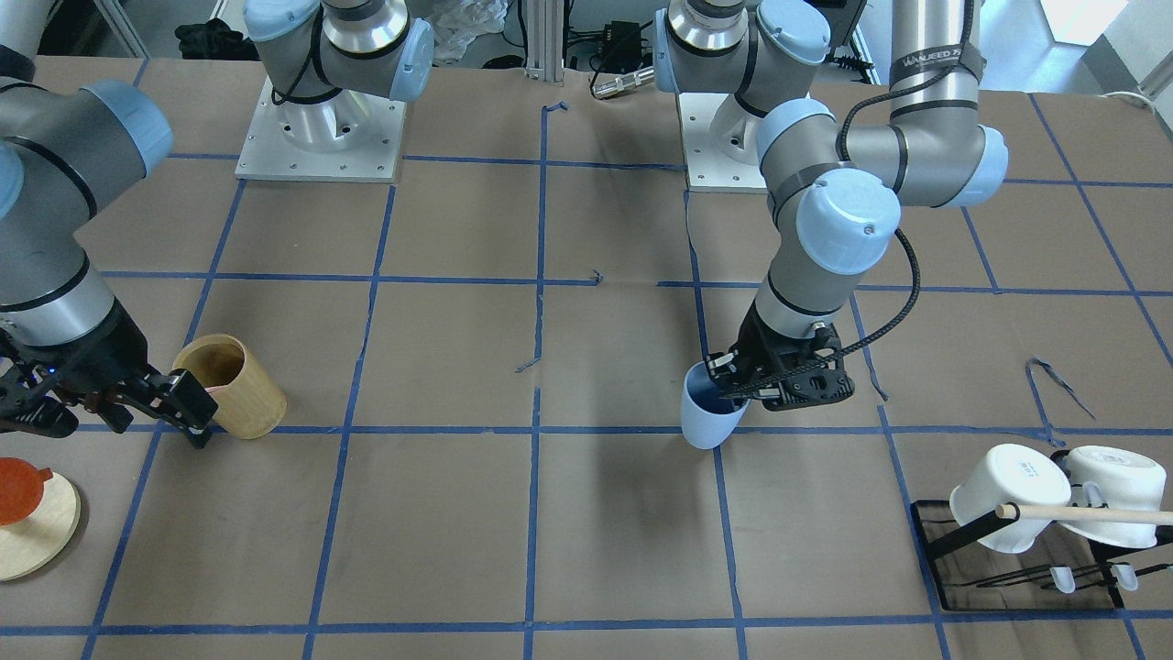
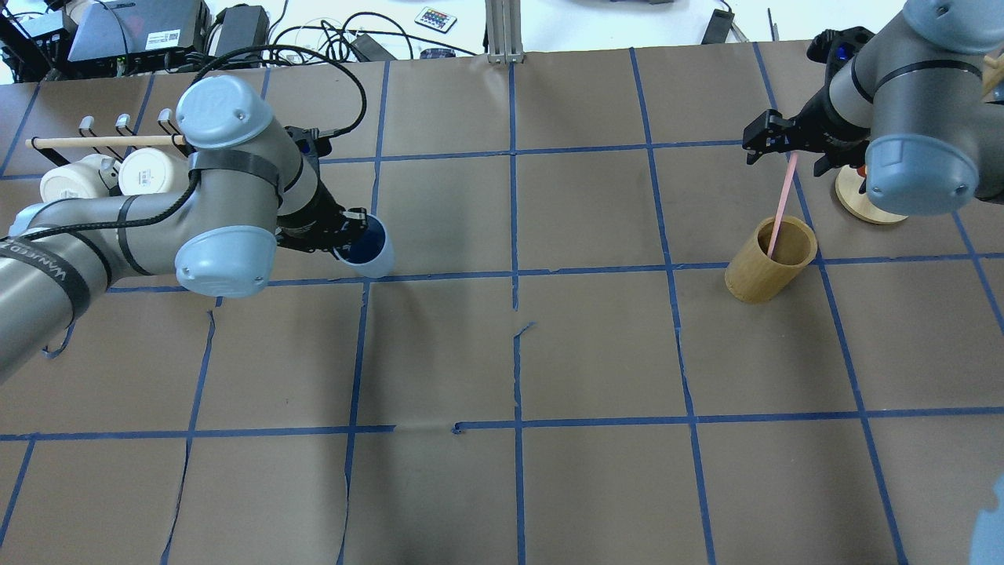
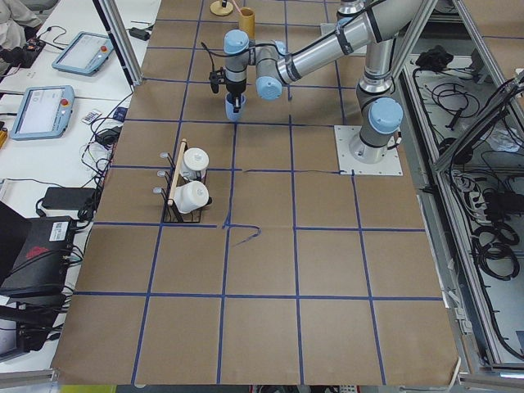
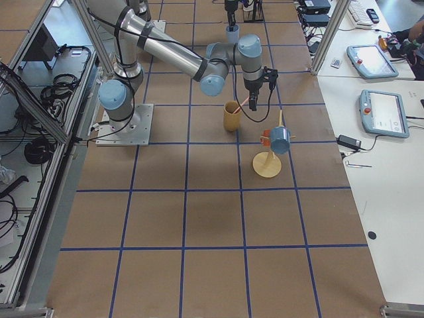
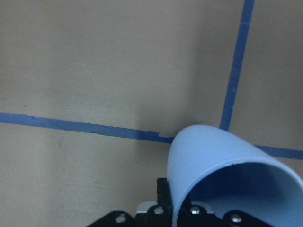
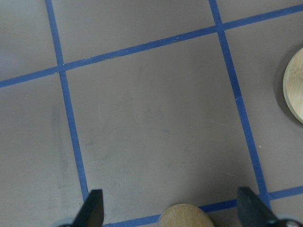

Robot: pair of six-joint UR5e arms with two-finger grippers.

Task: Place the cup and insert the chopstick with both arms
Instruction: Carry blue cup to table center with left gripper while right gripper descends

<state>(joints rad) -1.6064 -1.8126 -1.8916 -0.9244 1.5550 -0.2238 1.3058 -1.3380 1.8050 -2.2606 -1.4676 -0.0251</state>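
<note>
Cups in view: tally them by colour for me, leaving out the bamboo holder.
White cups on the rack: 2
Light blue cup in the left gripper: 1
Darker blue cup on the wooden stand: 1
Total: 4; the orange piece on that stand may be a fifth, I cannot tell.

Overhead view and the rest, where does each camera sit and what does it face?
Overhead: behind robot, looking down; left arm, right arm, blue cup, bamboo holder.
Front-facing: across table, facing robot's bases; shares cup, holder with overhead.
Exterior left: table end; left arm near.
Exterior right: opposite end; right arm near.
Left wrist: down at cup; two fingers.
Right wrist: down at table; open fingers.
</note>
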